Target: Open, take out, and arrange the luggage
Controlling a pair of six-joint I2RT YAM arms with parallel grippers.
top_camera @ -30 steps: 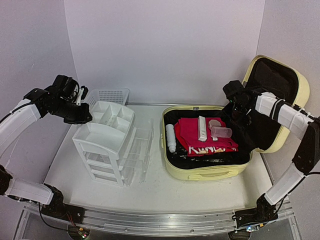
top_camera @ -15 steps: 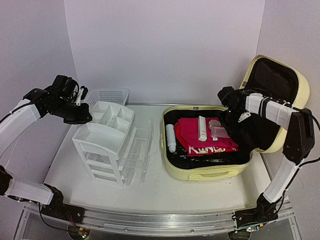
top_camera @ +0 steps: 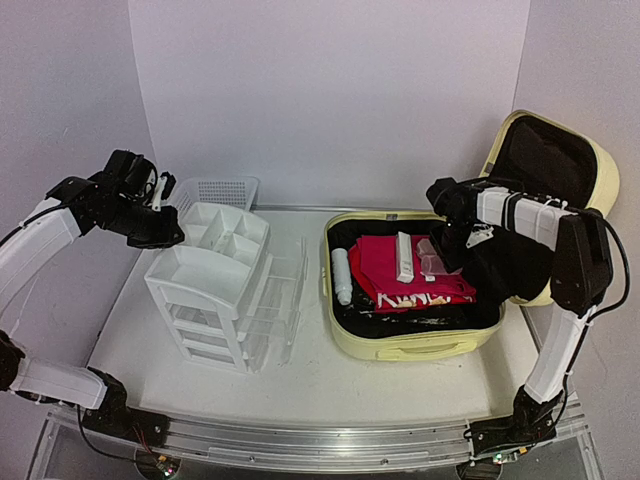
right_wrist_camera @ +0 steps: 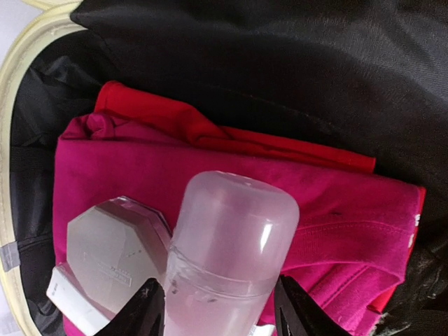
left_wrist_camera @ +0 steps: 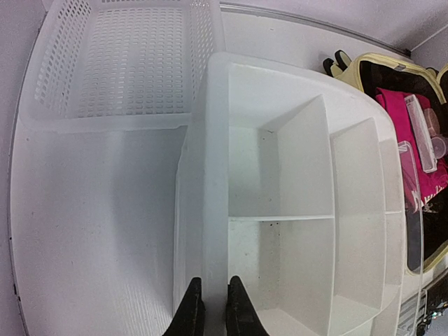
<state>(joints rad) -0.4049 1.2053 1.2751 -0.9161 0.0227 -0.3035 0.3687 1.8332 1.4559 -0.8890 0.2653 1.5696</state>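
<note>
The right claw [right_wrist_camera: 218, 297] sits low inside the large pale-yellow hard-shell suitcase [top_camera: 400, 350]. Its two fingers [right_wrist_camera: 150, 308] stand spread on either side of a translucent, round-capped plastic bottle [right_wrist_camera: 231, 231], right at its walls. Whether they already press on it I cannot tell. The bottle lies on a folded magenta garment [right_wrist_camera: 140, 168], with a red garment [right_wrist_camera: 175, 115] showing from under it. A milky octagonal plastic case [right_wrist_camera: 112, 252] lies just beside the bottle. Further left in the same black-lined half lie a tall white rectangular box [top_camera: 404, 257] and a white plastic bottle [top_camera: 342, 275] on its side. The suitcase lies open at the right of the white table [top_camera: 300, 395], its lid propped up against the right wall.

The left claw [left_wrist_camera: 213, 287] has its fingers pressed almost together over the rim of the white plastic drawer unit [left_wrist_camera: 210, 140], whose top is split into open compartments. I cannot tell if they touch that rim. A white mesh basket [left_wrist_camera: 126, 63] stands just behind the unit.

A second ago the right claw hung higher and further right, above the garments, with its fingers wider apart. It has since come down and left onto the bottle. The left arm has not moved.
</note>
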